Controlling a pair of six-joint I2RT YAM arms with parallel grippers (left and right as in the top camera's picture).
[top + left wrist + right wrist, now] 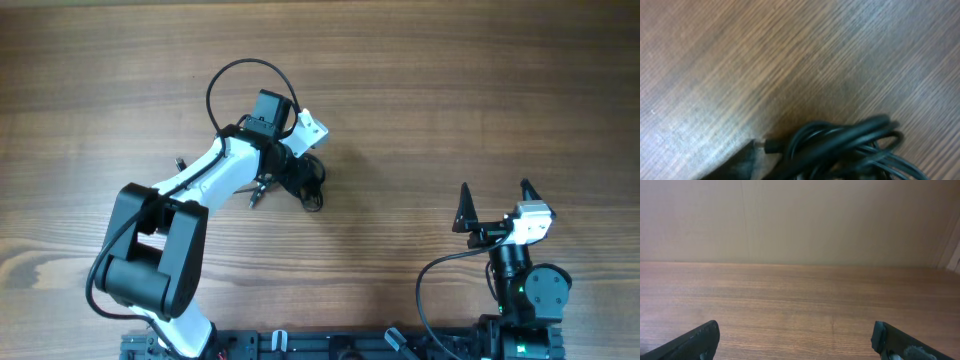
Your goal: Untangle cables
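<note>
Closest in, at the bottom of the left wrist view: one dark finger (742, 161) of the left hand (288, 172), blurred and cut off by the frame edge. Just beside that finger, a small plug (771, 146) pointing at it. Past the plug, the cables (840, 145), bunched in overlapping black loops and running out of frame at the lower edge.

Left hand at least partly open, its fingers not shut together; impossible to tell whether clamped on the bunch. Shows no second finger in its own view, and from overhead hides its tips under the wrist and the white camera housing (312, 126). From overhead, a dark clump of the cables (314, 188) peeking out under and just beside that hand, and cable ends with plugs to its left. Single strands too small to separate in the clump.

Right hand (496, 202) spread wide apart, holding nothing, well away from the cables. In its own view, only two dark fingertips (695, 342) at the bottom corners, both cropped.

Open bench (450, 80) around the left hand and the cables: bare wood ahead of it, and a broad bare stretch between it and the right hand. Ahead of the right hand, bare boards up to the far edge, then a plain pale wall (800, 220).

Brown wood with fine grain, and a soft pale glare on the surface near the left finger.
</note>
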